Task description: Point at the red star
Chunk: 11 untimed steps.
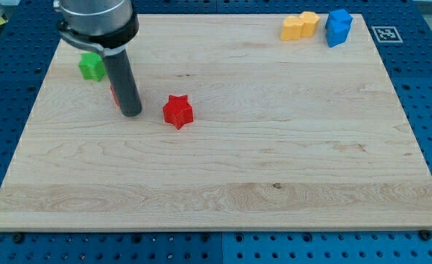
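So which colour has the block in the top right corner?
Blue, clearly visible in the camera view.

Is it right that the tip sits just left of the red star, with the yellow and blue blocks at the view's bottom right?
Not quite. In the camera view my tip is just left of the red star, but the yellow block and blue block sit at the view's top right, not the bottom right.
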Each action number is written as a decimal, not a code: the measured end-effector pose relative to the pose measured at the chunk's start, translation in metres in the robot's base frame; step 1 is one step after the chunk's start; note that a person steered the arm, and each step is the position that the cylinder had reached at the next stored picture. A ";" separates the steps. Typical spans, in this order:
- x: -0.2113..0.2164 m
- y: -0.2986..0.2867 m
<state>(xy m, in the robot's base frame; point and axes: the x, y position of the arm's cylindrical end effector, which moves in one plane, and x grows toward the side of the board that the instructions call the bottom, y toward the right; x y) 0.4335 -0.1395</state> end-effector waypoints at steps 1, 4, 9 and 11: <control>-0.016 0.000; 0.009 0.011; 0.063 0.142; 0.035 0.118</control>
